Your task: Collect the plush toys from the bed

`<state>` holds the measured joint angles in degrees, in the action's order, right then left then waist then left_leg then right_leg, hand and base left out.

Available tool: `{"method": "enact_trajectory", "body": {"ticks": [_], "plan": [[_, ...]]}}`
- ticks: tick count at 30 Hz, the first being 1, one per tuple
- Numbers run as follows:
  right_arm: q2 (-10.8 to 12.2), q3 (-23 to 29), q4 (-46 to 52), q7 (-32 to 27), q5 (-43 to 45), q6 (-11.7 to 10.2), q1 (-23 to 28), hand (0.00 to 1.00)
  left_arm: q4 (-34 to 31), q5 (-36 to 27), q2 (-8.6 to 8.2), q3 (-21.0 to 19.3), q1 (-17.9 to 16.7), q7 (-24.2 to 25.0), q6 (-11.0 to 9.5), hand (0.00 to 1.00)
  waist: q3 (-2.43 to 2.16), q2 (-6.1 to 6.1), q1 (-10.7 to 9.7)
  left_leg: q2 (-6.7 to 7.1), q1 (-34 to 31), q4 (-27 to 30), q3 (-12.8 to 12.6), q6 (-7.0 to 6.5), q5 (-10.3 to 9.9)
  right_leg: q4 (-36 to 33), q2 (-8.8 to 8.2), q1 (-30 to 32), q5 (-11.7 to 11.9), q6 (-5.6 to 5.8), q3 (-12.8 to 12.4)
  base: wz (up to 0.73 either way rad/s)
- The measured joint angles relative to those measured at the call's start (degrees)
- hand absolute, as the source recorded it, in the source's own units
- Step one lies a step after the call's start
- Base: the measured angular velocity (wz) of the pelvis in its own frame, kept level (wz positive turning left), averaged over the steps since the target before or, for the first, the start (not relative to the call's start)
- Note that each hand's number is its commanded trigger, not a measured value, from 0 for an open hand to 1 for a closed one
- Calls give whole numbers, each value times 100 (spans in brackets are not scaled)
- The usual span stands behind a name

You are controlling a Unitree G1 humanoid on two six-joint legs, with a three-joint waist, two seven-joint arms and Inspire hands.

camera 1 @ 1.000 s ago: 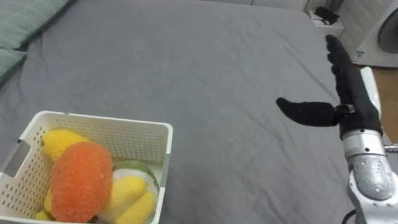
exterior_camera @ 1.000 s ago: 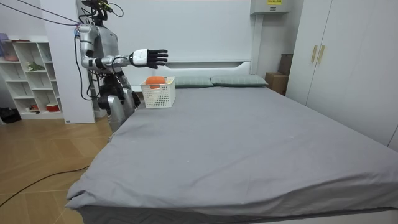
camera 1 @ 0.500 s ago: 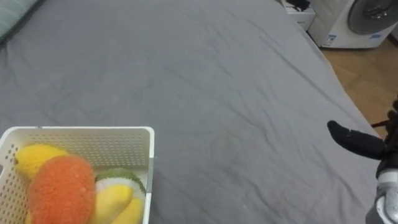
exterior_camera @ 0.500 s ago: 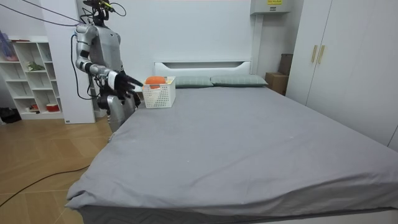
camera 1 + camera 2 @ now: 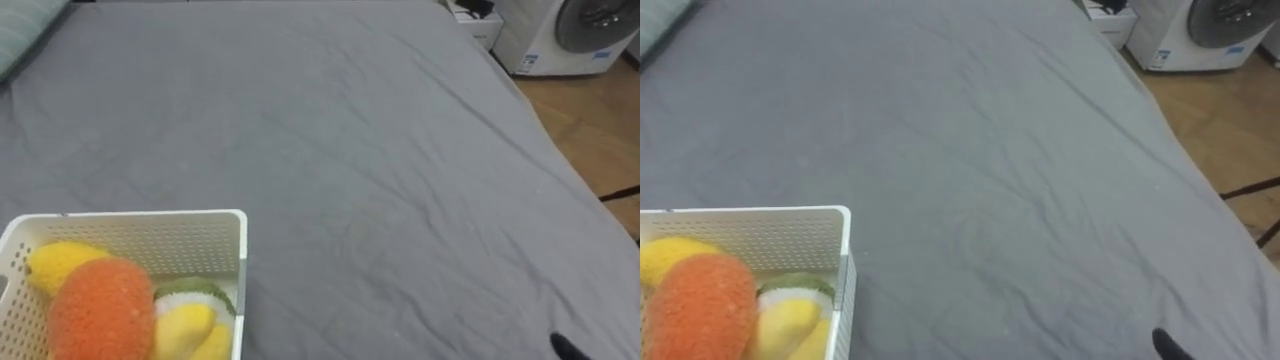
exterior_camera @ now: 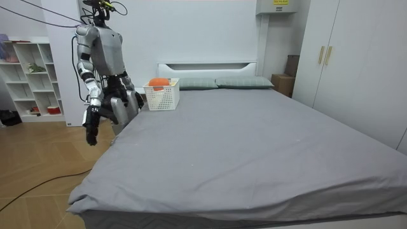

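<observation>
Covering the wide bed [image 5: 380, 150], a grey sheet carries a white perforated plastic basket [image 5: 130, 215] near the pillow end. The basket holds the orange, yellow and green plush toys [image 5: 100, 310]. Tall white wardrobe doors [image 6: 356, 57] stand at the room view's right and a white shelf unit [image 6: 28, 76] at its left. The robot stands beside the bed by the basket. Its right hand [image 6: 91, 132] hangs low at its side, fingers straight and gripping nothing.
</observation>
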<state>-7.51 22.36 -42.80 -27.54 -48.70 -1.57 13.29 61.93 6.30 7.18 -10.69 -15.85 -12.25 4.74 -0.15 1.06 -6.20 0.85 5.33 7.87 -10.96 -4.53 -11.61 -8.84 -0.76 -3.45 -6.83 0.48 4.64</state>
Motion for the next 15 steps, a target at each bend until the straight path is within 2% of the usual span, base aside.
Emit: {"method": "enact_trajectory", "body": {"ticks": [2, 3, 8, 12, 15], "plan": [[29, -6, -358, 12, -19, -4, 133, 0, 0, 3, -12, -43, -9, 11, 12, 0, 12, 21, 6, 3, 30, 1, 8, 12, -7, -4, -2, -36, -31, -8, 7, 0], [53, -21, -610, 24, -14, -4, 179, 0, -1, 4, -13, -43, -19, 20, 28, 0, 1, 25, 10, 7, 34, 3, 16, 20, -12, -15, -4, -39, -56, -12, 6, 0], [141, -86, -1832, 277, 22, 14, 139, 0, 0, 1, -49, -117, -15, 66, 24, 0, 6, 27, 17, 6, 36, 83, 52, 52, -42, -20, -7, -31, -171, -22, 7, 4], [163, -370, -2489, 664, 19, 161, 141, 0, 1, -2, -102, -143, -6, 66, 26, 0, 6, 18, 38, -3, 37, 87, 51, 64, -49, -36, -2, -25, -205, -29, 21, 2], [177, -544, -2605, 1053, 224, 309, 145, 0, 0, -1, -155, -168, -23, 103, 32, 0, 0, -4, 55, -5, 62, 94, 37, 67, -56, -31, 3, -27, -205, -31, 24, -3]]}}
